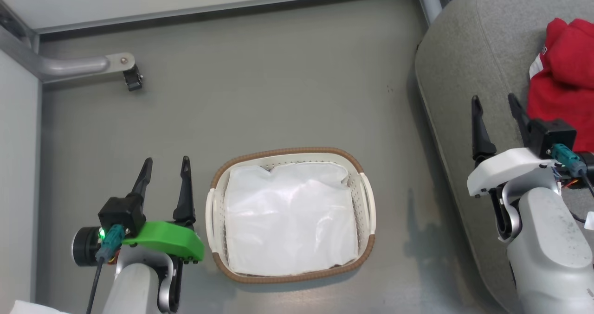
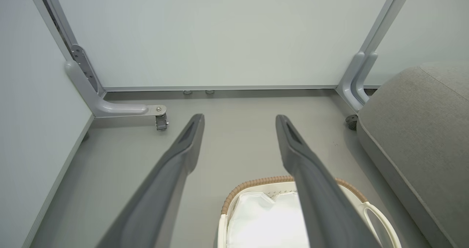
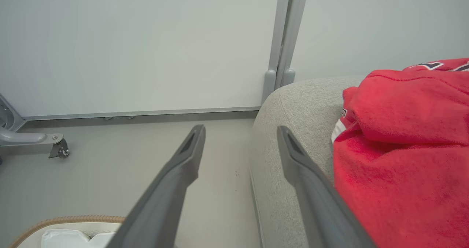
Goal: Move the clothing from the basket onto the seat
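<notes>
The red clothing (image 1: 566,82) lies bunched on the grey seat (image 1: 464,49) at the right; in the right wrist view the clothing (image 3: 403,149) rests on the seat (image 3: 293,105) with a white stripe and dark lettering showing. The white basket (image 1: 366,198) with a brown rim stands on the floor, holding a plain white sheet (image 1: 290,216). My left gripper (image 1: 166,170) is open just left of the basket, nothing between its fingers. My right gripper (image 1: 495,105) is open over the seat's edge, left of the clothing. The left wrist view shows the basket (image 2: 373,211) below.
A grey wall panel frame with a caster foot (image 1: 132,77) stands at the back left on the grey floor (image 1: 278,82). Another frame post (image 2: 359,79) rises beside the seat's far corner. White walls close the back and left.
</notes>
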You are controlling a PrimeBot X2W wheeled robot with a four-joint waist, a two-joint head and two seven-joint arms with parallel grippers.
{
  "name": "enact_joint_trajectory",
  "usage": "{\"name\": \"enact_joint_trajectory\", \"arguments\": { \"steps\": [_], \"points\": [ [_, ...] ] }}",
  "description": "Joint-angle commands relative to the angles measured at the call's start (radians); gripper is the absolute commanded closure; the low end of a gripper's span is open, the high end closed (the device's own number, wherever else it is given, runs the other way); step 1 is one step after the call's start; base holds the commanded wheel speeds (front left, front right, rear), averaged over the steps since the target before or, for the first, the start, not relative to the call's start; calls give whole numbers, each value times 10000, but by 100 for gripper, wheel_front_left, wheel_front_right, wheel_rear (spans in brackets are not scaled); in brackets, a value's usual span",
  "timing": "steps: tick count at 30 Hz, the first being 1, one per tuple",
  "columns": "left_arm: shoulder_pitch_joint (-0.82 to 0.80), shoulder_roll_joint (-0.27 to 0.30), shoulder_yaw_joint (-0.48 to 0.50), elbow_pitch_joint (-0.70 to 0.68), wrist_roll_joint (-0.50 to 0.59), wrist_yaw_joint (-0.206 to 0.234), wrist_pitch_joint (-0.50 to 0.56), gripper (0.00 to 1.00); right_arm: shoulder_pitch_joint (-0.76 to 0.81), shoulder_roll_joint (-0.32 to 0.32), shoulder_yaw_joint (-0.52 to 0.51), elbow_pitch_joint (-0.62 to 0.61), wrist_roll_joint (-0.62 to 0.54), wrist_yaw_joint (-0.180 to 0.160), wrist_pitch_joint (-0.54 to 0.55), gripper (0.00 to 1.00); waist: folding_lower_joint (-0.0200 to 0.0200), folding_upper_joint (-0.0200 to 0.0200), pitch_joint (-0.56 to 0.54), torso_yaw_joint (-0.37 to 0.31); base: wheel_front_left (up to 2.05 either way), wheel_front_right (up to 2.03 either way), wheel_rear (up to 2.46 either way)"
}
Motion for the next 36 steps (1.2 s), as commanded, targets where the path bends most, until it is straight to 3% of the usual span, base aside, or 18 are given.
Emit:
{"name": "enact_joint_trajectory", "arguments": {
  "steps": [1,21,36],
  "points": [
    [281,8,120,-32,150,36,-3,0,208,19,87,13,54,-15,-21,0,0,0,-586,468,0,0,0],
    [2019,-3,693,-737,226,345,-3,0,1708,474,681,-103,261,-15,-21,0,0,0,-2043,610,0,0,0],
    [2906,-3,686,-1234,134,197,-3,0,2585,533,1022,-528,643,-15,-21,0,0,0,-2568,619,0,0,0]
  ]
}}
